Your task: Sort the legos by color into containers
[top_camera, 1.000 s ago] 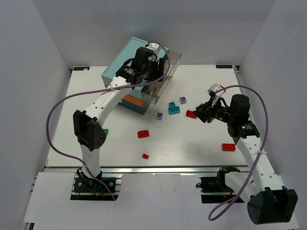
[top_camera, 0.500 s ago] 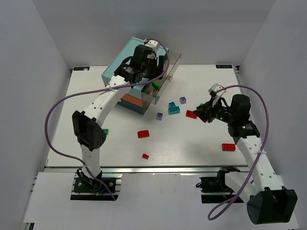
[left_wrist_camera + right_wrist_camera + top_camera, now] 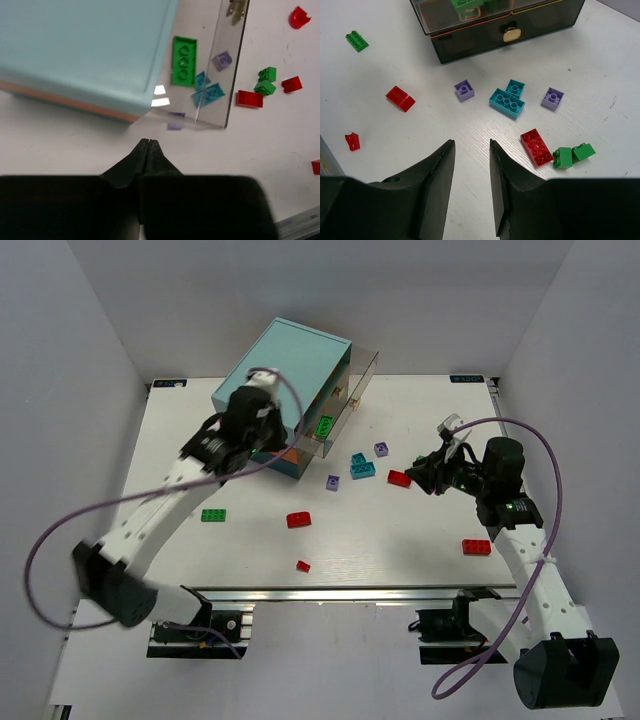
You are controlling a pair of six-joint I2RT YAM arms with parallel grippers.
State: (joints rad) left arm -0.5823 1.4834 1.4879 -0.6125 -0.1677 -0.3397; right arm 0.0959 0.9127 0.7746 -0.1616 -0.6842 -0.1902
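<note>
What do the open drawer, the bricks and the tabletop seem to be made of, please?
The bricks look like hard moulded plastic, slightly shiny, with crisp studs. The drawer is probably clear glossy plastic; bricks show through it. The tabletop is matte white with faint grain lines, perhaps painted or laminated board.

Counter (image 3: 400, 540): white, matte, rect.; fills centre of top view. Wrist views show faint grain streaks and a few dark specks on the surface.

Back wall (image 3: 420, 300), left wall (image 3: 60, 390), right wall (image 3: 590, 370): plain pale grey panels, enclosing the counter on 3 sides.

Metal rail (image 3: 340, 594): runs along lower edge of counter.

Label (image 3: 168, 383) at upper-left corner, second label (image 3: 466, 378) at upper-right; text illegible.

White panel (image 3: 100, 660): lower left of frame.

Lighting: even, diffuse; soft shadows only.
</note>
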